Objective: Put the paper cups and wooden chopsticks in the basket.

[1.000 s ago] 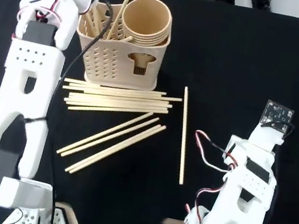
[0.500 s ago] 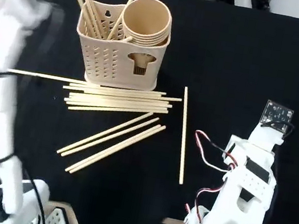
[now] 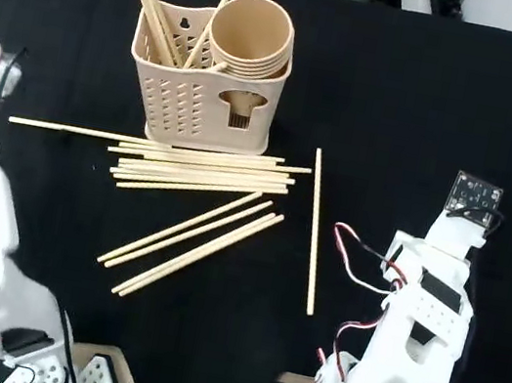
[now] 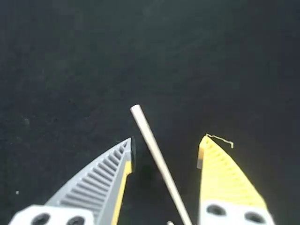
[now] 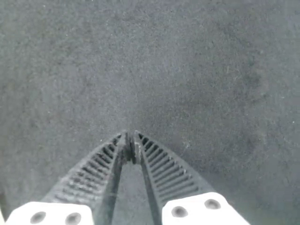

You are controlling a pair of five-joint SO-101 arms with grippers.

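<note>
Left claw [image 4: 167, 139] gaping astride chopstick [image 4: 156, 154], black table [image 4: 140, 47] around

The high view looks steeply down over the whole bench [image 3: 401, 98] from farther off. Each wrist view faces the same bench top at close range, past the left tool [image 4: 167, 139] or right tool [image 5: 131, 136].
</note>
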